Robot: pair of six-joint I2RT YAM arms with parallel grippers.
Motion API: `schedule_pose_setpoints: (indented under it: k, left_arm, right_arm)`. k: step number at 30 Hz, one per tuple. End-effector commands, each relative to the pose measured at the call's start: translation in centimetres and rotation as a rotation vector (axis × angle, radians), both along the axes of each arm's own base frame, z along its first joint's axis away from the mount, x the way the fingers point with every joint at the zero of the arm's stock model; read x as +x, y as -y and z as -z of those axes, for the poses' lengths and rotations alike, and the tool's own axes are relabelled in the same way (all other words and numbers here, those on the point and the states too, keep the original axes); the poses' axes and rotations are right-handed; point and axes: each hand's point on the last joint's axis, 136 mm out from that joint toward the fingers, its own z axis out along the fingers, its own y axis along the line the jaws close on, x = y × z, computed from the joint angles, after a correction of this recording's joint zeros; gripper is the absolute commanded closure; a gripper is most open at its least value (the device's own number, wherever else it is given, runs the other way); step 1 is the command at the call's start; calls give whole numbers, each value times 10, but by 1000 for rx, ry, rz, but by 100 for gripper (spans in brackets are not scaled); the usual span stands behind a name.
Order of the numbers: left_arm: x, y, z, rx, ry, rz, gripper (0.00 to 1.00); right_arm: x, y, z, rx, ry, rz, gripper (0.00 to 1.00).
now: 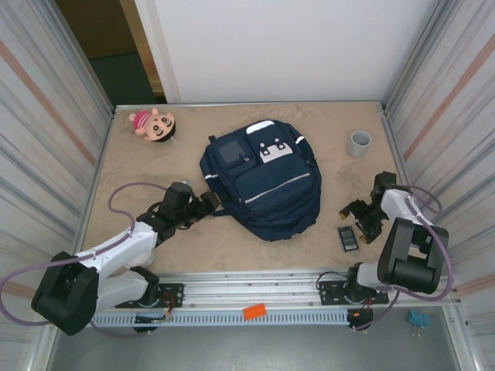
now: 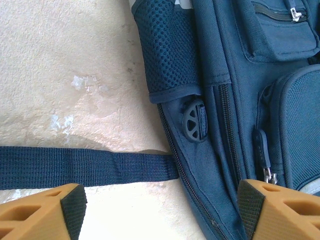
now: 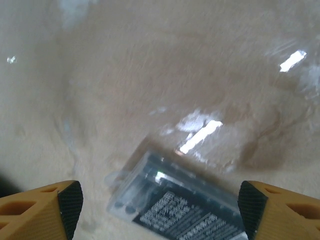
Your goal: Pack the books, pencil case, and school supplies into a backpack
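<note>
The navy backpack (image 1: 263,185) lies flat at the worktop (image 1: 155,166) centre, white patches and reflective strips up, with the dark calculator (image 1: 347,237) to its near right. The worktop is mottled beige, enclosed by ribbed side walls (image 1: 46,100) and a white far panel (image 1: 294,46). The left gripper (image 2: 160,205) is spread at the backpack's left edge, and the right gripper (image 3: 160,202) is spread over the calculator.
</note>
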Motion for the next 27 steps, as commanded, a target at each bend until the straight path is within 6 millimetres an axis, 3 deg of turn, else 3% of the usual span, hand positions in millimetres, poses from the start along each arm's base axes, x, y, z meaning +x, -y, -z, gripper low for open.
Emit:
schedule_pose_setpoints:
  k: [1,5,9,18,21,27]
  left_arm:
    - [1,0,-3,-22,20,3,19]
    - [1,-1,-1,-17,19,2,20]
    - [4,2,-5,-17,48,23,19]
    - [3,8,-4,-33,42,50,20]
    - [3,8,-5,-37,44,50,20]
    - [1,7,-5,-28,49,55,20]
  right_arm:
    - [21,2,4,36,77,23,17]
    - [16,-9,13,101,66,29,17]
    - [-9,-15,19,91,-20,9,17]
    - [-40,-45,-1,68,-69,-50,17]
    - [-53,-46,-6,19,-108,-86,17]
    - [-59,-49,-4,-58,-173,-177,17]
